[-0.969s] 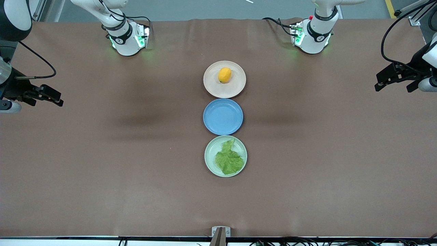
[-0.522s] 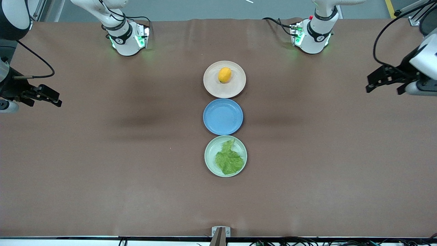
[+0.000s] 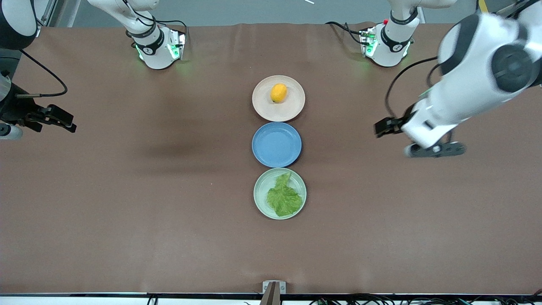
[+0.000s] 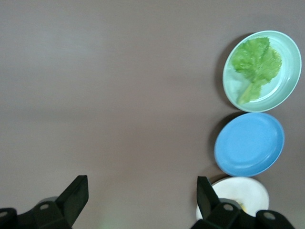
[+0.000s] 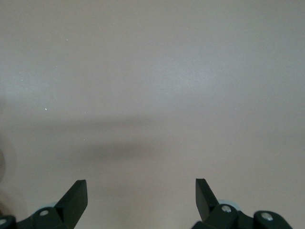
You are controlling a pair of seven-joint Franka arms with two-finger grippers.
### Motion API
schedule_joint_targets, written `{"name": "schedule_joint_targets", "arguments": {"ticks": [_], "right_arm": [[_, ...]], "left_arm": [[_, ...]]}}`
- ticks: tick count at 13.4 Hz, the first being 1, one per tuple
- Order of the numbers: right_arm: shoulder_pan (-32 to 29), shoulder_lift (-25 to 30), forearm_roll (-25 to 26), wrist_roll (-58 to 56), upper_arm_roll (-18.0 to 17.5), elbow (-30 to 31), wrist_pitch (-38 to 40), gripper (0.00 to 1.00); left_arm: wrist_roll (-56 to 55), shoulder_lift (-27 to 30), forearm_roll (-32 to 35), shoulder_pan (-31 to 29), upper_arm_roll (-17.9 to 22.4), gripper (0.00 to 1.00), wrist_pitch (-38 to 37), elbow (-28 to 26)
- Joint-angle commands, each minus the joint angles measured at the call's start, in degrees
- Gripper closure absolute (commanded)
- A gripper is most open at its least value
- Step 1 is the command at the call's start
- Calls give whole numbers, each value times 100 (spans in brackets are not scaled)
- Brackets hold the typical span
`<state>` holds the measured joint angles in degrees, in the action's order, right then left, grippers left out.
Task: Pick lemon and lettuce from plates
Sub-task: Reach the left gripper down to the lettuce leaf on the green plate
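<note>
The lemon [image 3: 278, 92] lies on the beige-pink plate [image 3: 263, 108], the plate farthest from the front camera. The lettuce [image 3: 283, 197] lies flat in the mint green plate [image 3: 260, 186], the nearest one. My left gripper [image 3: 391, 141] is open and empty, up over bare table beside the blue plate toward the left arm's end. In its wrist view [image 4: 142, 186] the lettuce [image 4: 257, 59], the mint plate [image 4: 288, 90] and part of the beige-pink plate [image 4: 238, 191] show. My right gripper [image 3: 57, 126] is open and empty at the right arm's end of the table; its wrist view [image 5: 140, 186] shows only table.
An empty blue plate [image 3: 276, 144] sits between the two task plates, almost touching both; it also shows in the left wrist view [image 4: 249, 144]. The three plates form a line down the table's middle. The arm bases [image 3: 159, 48] [image 3: 387, 44] stand at the table's edge farthest from the front camera.
My left arm has swung in from the left arm's end of the table toward the row of plates, its gripper staying open. The right arm has barely moved. The plates, lemon and lettuce are unmoved.
</note>
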<state>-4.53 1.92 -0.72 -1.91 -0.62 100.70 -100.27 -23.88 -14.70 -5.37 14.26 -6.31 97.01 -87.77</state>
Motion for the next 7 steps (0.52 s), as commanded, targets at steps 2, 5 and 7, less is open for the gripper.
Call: {"name": "schedule_joint_targets", "arguments": {"ticks": [2,5,7], "right_arm": [[-74,-16,-25,-29,-52,-85,25,0],[-127,-43,-33,-29,-52,-199,16,0],[-118,-157,-33,-29,-52,-262,33,0]], "left_arm": [[-1213,-946,1,576,24,0,921,410],[-2135,-1385,1,928,25,0,1923,419],[-3021,-1710,-17,1104,16,0,2844,445]]}}
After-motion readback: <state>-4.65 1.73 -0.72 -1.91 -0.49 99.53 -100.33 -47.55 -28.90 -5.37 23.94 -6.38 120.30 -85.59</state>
